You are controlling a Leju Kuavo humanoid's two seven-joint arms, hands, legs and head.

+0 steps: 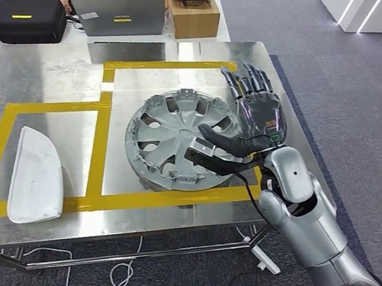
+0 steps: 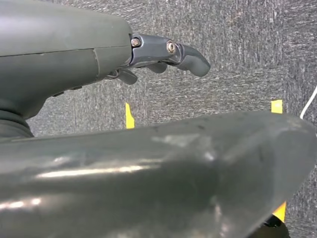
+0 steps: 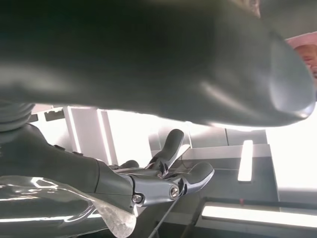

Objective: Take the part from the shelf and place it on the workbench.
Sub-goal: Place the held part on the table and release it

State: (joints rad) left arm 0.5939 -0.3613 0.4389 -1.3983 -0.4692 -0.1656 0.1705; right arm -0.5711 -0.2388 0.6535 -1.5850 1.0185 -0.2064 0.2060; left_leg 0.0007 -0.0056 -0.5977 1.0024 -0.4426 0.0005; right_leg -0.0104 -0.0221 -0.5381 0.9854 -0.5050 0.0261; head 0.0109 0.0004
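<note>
The hubcap (image 1: pixel 183 142) lay flat on the steel workbench (image 1: pixel 39 72) at the centre of the head view, inside a rectangle of yellow tape (image 1: pixel 101 132). It was a round grey plastic wheel cover, inner side up, with slanted spokes around a flat hub, dark gaps between them and small clips along its rim. The right hand (image 1: pixel 249 115) sat at the centre right of the frame, over the hubcap's right edge, palm turned down, fingers (image 1: pixel 247 80) spread and straight, thumb stretched out above the rim; it grasped nothing. Whether it touched the hubcap could not be told. The left hand (image 2: pixel 164 52), in its wrist view at the upper centre, hung over grey carpet with its fingers loosely bent and nothing in them. A white curved panel (image 1: pixel 36 176) lay in the tape box at lower left. A laptop (image 1: pixel 123 14), a black case (image 1: pixel 27 20) and a person sat along the top edge.
</note>
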